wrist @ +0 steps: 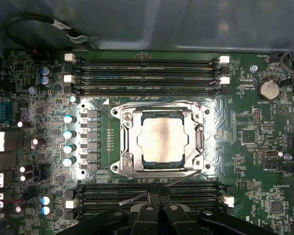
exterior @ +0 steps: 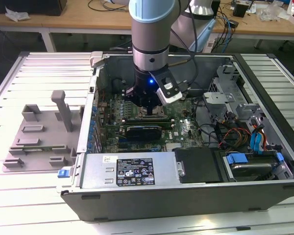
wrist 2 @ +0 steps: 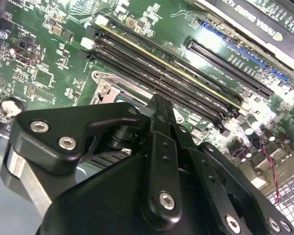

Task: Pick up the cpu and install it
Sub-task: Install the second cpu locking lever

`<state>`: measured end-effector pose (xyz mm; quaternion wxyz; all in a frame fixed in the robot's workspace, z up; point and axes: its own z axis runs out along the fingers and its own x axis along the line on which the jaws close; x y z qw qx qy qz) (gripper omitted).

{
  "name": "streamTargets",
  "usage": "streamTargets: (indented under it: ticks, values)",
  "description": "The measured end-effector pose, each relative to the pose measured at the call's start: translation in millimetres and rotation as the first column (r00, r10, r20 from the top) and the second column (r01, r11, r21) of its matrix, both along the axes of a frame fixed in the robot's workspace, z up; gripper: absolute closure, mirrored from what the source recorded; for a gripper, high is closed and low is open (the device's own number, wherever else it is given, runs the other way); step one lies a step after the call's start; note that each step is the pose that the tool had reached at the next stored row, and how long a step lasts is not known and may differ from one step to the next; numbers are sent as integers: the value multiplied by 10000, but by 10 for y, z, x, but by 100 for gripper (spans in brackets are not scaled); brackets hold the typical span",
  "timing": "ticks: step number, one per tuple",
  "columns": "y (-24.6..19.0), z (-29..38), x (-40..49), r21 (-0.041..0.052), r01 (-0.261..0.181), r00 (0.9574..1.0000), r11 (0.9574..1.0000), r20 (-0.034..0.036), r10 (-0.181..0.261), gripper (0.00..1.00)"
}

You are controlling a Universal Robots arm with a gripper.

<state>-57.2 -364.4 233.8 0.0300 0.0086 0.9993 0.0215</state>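
Observation:
The cpu point(wrist: 161, 139) lies flat inside the metal socket frame point(wrist: 123, 147) on the green motherboard, silver top up, in the first wrist view. My gripper point(wrist: 159, 197) hovers beside the socket's edge, over the memory slots, with its black fingers point(wrist: 149, 208) pressed together and nothing between them. In the second wrist view the gripper point(wrist 2: 160, 104) tips sit just above the socket frame point(wrist 2: 107, 84). In the exterior view the gripper point(exterior: 150, 110) hangs low inside the open computer case point(exterior: 98, 122), over the middle of the board.
A grey plastic tray point(exterior: 39, 139) with raised blocks sits at the exterior view's left, outside the case. Inside are the power supply point(exterior: 132, 170), a graphics card point(exterior: 144, 130), memory slots point(wrist: 147, 73), and a drive cage with blue and orange cables point(exterior: 255, 139).

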Motion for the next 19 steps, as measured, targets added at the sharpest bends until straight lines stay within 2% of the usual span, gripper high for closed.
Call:
streamTargets:
  ticks: [19]
  values:
    - [0,-101,-137,17,-1,10000,10000,-1,1,89]
